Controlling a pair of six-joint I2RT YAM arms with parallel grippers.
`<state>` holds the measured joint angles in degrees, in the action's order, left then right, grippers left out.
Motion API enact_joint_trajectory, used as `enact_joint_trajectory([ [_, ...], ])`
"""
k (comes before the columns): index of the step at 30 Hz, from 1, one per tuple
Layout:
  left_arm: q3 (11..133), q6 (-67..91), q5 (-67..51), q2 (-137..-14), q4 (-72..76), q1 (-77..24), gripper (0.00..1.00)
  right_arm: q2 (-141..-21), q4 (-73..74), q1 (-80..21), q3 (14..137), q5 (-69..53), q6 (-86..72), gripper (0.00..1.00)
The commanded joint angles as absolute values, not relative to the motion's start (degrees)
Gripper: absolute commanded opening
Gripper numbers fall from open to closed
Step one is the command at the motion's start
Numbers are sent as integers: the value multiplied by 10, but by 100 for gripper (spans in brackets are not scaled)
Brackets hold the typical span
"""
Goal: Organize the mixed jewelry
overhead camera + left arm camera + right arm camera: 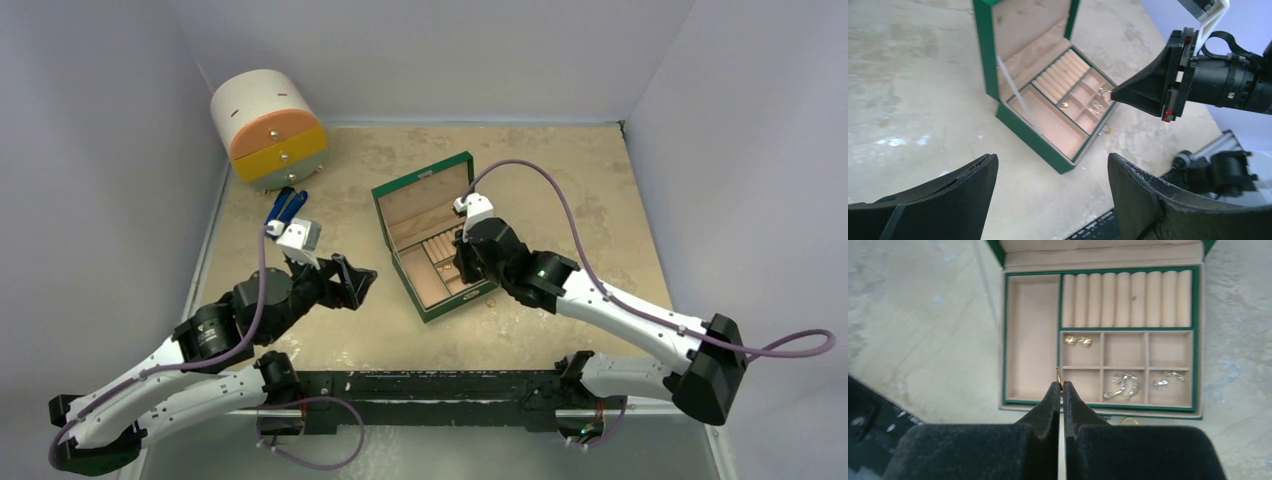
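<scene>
An open green jewelry box point(395, 243) with beige lining stands mid-table. My right gripper point(1061, 385) is shut on a thin gold ring point(1058, 375), held edge-on above the box's near small compartments; the ring also shows in the left wrist view point(1105, 94). Two gold earrings point(1077, 340) lie in one small compartment, and silver pieces point(1122, 384) lie in the two near-right ones. The ring rolls point(1128, 299) are bare. Another gold ring point(1129, 420) lies on the table just outside the box. My left gripper point(1050, 195) is open and empty, left of the box point(1033, 137).
A round white drawer unit point(268, 130) with orange and yellow drawers stands at the back left. A blue-handled tool point(285, 207) lies in front of it, beside my left arm. Grey walls enclose the table on three sides.
</scene>
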<state>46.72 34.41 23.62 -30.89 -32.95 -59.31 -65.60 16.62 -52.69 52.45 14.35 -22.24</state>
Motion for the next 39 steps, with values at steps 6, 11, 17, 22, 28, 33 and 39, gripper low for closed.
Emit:
enact_joint_trajectory([
  [6, 494, 305, 360, -296, -344, -592, 81, -737, 107, -486, 562, 192, -134, 0],
  [11, 486, 293, 361, -299, -338, -591, 87, -783, 79, -468, 580, 179, -116, 0],
  [17, 486, 289, 352, -311, -338, -584, 97, -830, 51, -448, 598, 167, -105, 0],
  [22, 483, 284, 328, -313, -329, -561, 99, -857, 24, -436, 604, 154, -102, 0],
  [28, 482, 278, 299, -325, -322, -532, 100, -882, 4, -424, 601, 136, -104, 0],
  [33, 482, 277, 298, -329, -322, -519, 100, -888, -13, -422, 587, 115, -107, 0],
  [39, 482, 282, 297, -329, -321, -505, 100, -896, -21, -422, 575, 113, -109, 0],
])
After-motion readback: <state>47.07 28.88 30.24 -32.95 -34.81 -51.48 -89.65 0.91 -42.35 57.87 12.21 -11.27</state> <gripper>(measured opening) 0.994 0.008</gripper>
